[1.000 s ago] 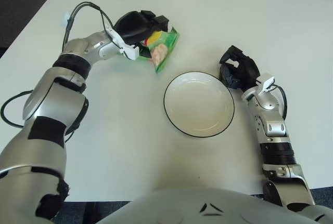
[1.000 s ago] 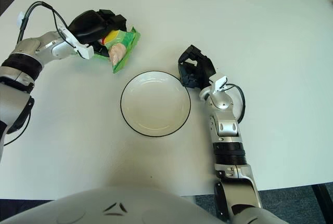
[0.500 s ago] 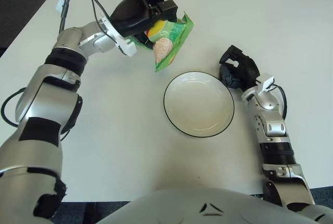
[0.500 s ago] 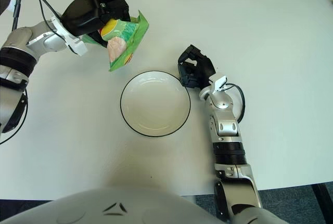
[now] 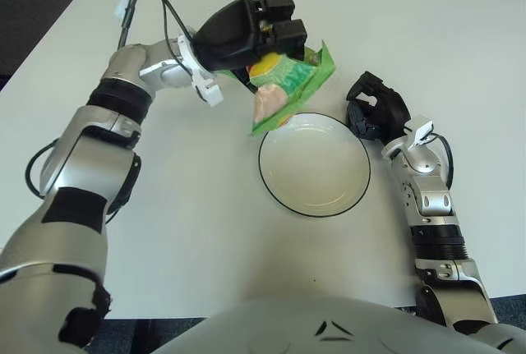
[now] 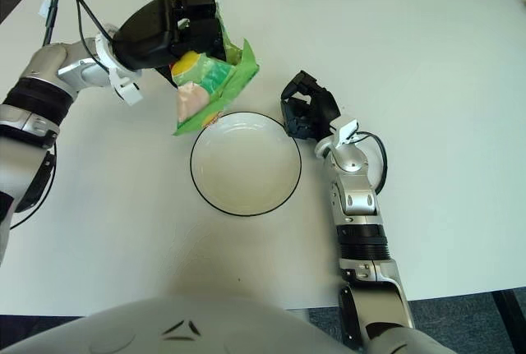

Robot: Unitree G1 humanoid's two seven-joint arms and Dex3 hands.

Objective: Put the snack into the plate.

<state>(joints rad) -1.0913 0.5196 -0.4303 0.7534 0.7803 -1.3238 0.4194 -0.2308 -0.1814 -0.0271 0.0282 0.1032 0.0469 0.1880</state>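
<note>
1 white table (image 5: 205, 206) fills most of the view, matte and bare around the plate (image 5: 314, 165); dark floor shows past its far edge and corners. Left hand (image 5: 246, 32) is raised off the table, fingers clamped on the top of the green snack bag (image 5: 283, 87). Bag hangs tilted, lower end over the plate's upper-left rim. White plate with dark rim sits mid-table. Right hand (image 5: 376, 109) rests just right of the plate, fingers curled, holding nothing.
</note>
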